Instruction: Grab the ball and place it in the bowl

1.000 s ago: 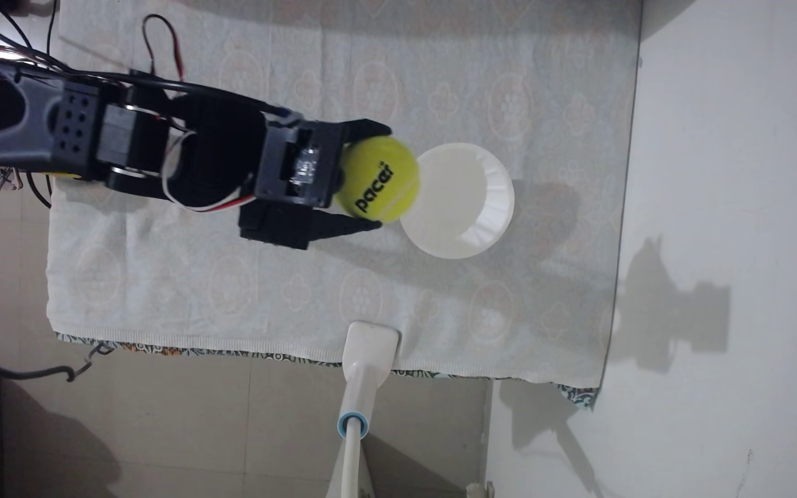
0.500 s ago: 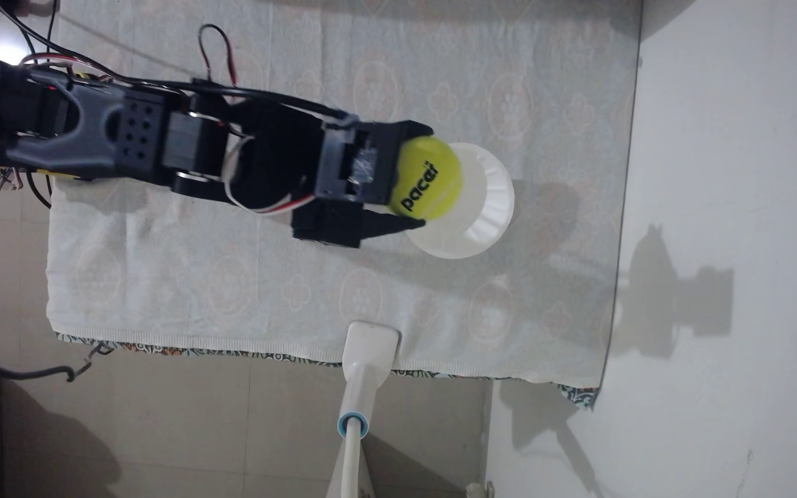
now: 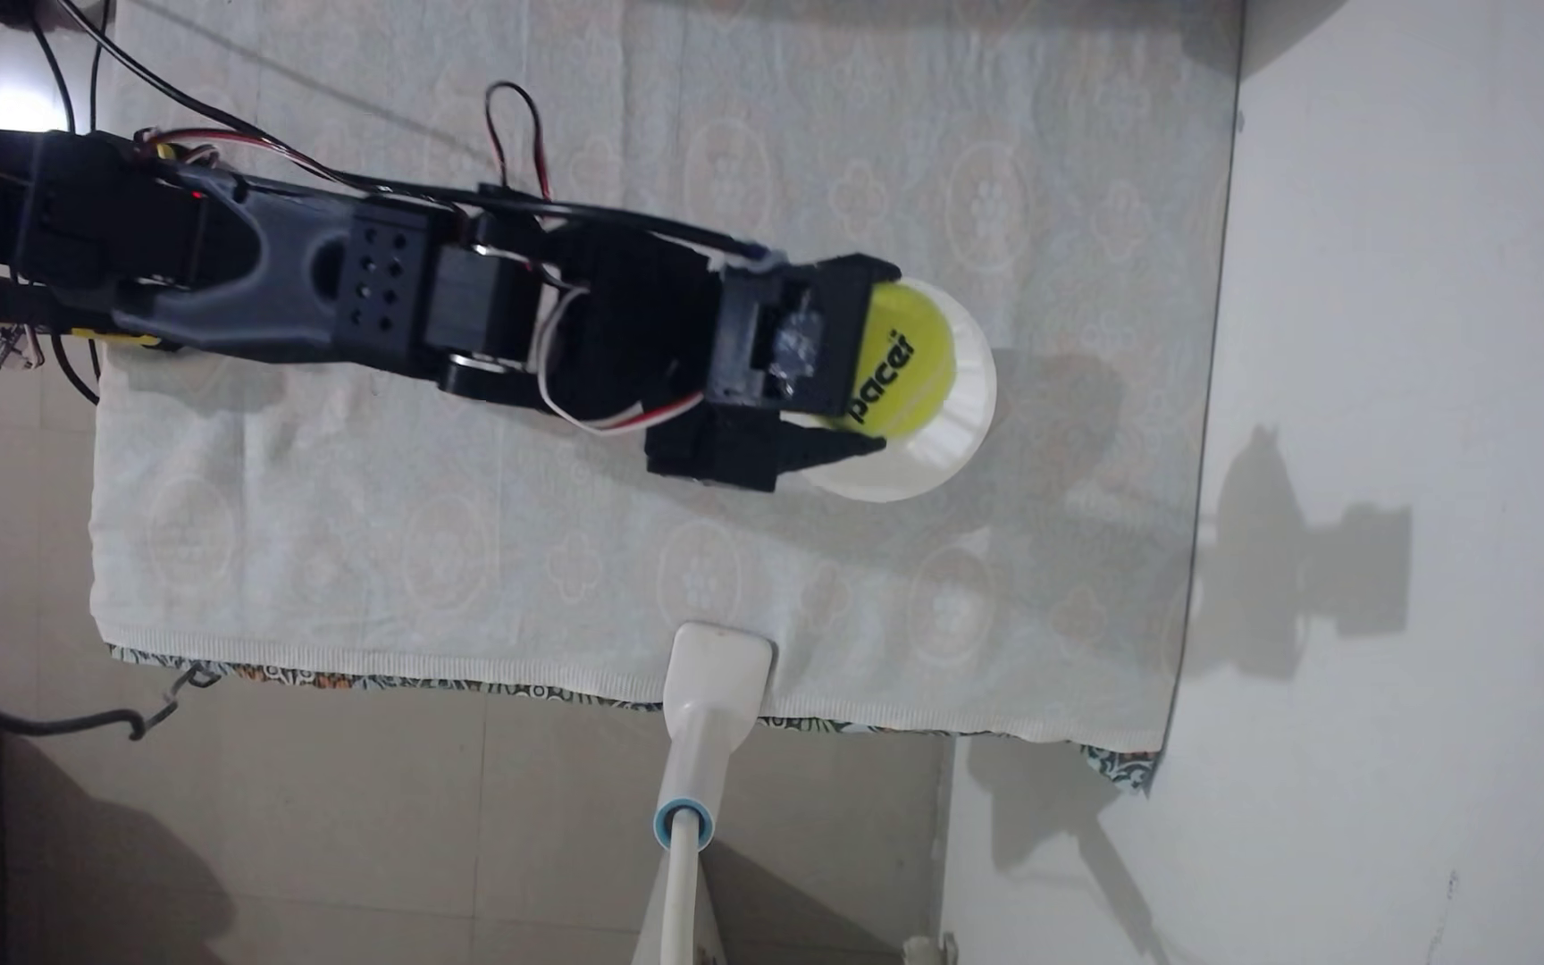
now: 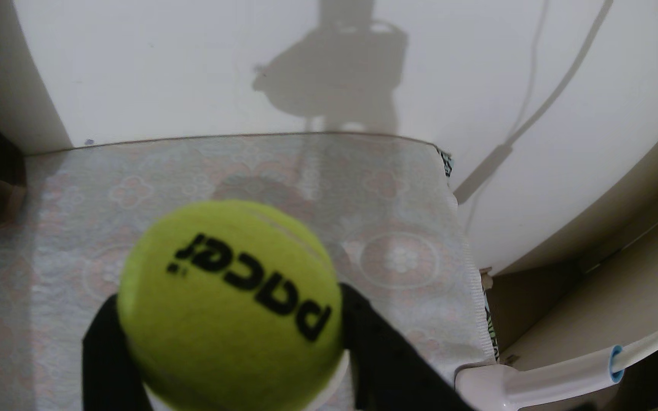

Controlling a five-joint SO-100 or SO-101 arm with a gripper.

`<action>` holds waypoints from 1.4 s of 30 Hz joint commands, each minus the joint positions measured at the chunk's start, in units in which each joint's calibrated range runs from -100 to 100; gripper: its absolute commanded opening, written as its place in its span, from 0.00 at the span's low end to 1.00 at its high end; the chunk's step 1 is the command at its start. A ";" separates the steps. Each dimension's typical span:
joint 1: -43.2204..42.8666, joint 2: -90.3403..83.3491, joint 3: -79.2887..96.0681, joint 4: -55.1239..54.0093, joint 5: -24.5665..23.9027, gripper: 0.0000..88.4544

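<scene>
In the fixed view the white pleated bowl [image 3: 959, 408] sits on the patterned cloth [image 3: 471, 557], and the yellow-green ball [image 3: 908, 362] hangs over its opening, covering much of the inside; whether the ball touches the bowl cannot be told. The gripper [image 3: 889, 357] is clamped on the ball, one black finger at each side. In the wrist view the ball [image 4: 228, 308] sits between the two fingers [image 4: 375, 340], and a sliver of white rim [image 4: 339, 379] shows beneath it.
</scene>
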 commanded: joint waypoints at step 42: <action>1.53 9.79 -2.03 -3.18 -3.32 0.42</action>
